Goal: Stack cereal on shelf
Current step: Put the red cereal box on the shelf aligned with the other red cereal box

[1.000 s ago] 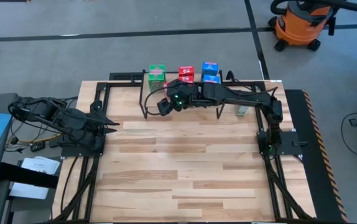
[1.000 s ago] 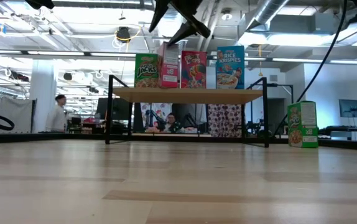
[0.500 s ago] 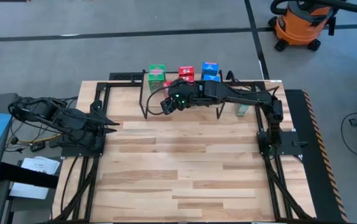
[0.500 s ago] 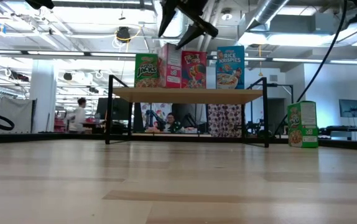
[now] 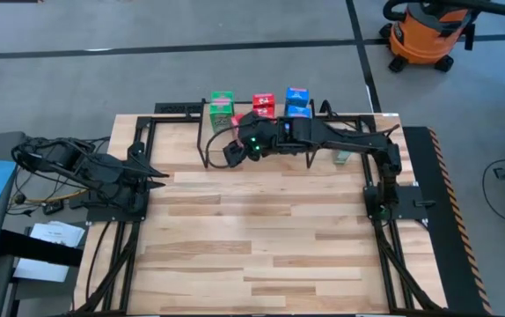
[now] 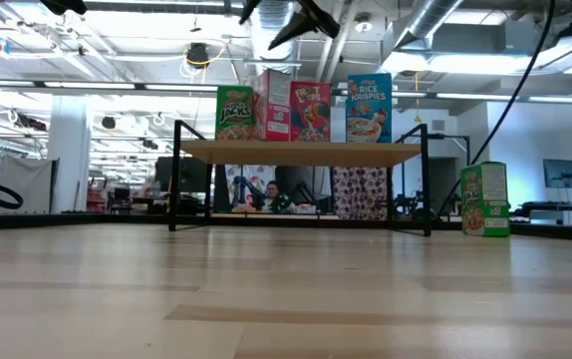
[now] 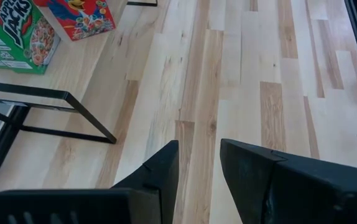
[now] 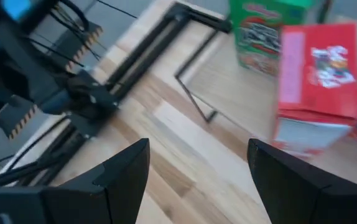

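High view shows our right hand (image 5: 231,151) wide and empty over the shelf (image 5: 323,132) at the tabletop's far edge, apparently just clear of a red box (image 8: 318,84), while our left hand (image 5: 151,174) waits slightly open at the left edge.

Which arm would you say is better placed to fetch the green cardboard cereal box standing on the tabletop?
Probably the right: the green cardboard cereal box stands right of the wooden shelf, beside that arm, whose right gripper is open. The left gripper is only slightly open, far off.

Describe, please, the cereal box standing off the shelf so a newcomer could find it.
Find the black-legged shelf with cereal boxes on top. Past its end on the right arm's side, one green box stands upright on the tabletop, lower than the rest.
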Robot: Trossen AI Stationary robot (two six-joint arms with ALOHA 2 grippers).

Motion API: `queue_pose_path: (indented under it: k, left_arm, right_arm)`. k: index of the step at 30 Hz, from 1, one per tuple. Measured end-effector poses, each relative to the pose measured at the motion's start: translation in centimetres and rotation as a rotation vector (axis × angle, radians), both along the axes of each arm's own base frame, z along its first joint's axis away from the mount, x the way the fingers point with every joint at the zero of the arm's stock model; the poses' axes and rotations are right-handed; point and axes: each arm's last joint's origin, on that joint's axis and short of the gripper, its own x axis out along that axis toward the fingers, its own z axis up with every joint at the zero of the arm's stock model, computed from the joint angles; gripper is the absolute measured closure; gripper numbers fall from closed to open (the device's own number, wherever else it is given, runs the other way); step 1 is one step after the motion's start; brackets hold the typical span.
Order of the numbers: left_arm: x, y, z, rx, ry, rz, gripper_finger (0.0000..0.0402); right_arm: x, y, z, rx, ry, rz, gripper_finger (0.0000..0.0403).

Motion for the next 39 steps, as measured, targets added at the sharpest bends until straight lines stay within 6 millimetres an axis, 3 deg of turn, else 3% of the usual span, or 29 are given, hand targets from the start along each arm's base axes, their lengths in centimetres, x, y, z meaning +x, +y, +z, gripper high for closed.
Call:
queue_pose_path:
  k: [3, 14, 39]
  left_arm:
    - [0.0, 0.0, 0.0, 0.0, 0.0, 0.0, 0.0294]
    - [0.0, 0.0, 0.0, -0.004, 0.0, 0.003, 0.0294]
    - [0.0, 0.0, 0.0, -0.004, -0.001, 0.003, 0.0294]
  right_arm:
    - [0.5, 0.2, 0.1, -0.034, -0.035, -0.007, 0.0112]
    - [3.1, -0.3, -2.9, -0.042, -0.013, -0.033, 0.0112]
    - [2.0, -1.3, -3.2, -0.083, 0.076, -0.138, 0.0112]
